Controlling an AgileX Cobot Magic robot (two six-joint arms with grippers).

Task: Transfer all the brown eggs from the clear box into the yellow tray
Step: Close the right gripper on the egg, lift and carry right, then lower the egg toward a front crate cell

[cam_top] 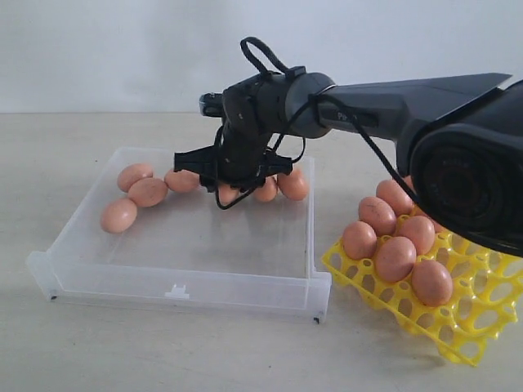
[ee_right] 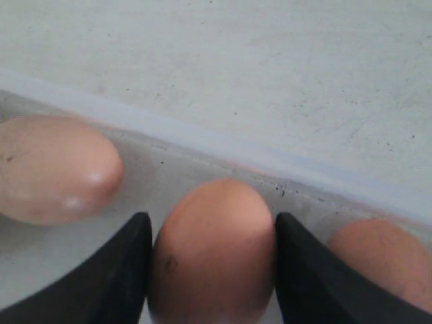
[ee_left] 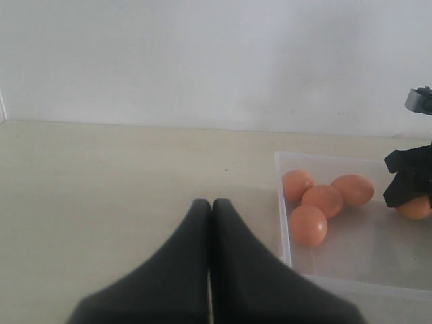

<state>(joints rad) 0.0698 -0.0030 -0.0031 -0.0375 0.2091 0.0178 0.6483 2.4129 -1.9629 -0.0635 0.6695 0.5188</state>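
Right pincer (ee_right: 211, 223) narrowed onto one brown egg (ee_right: 212, 256), pads (ee_right: 115, 283) against both flanks, at the 12 o'clock wall of the clear box (cam_top: 188, 282), yellow tray (cam_top: 466, 327) at its 3 o'clock: probably light, smooth-shelled, brittle, so best pinched gently across the widest middle, never the ends.

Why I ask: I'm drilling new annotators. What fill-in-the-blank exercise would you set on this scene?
1. The right claw flanks one ___ egg inside the clear box.
2. The left claw is outside the box, fingers together, holding ___.
3. The egg tray beside the box is coloured ___.
Missing words: brown; nothing; yellow.
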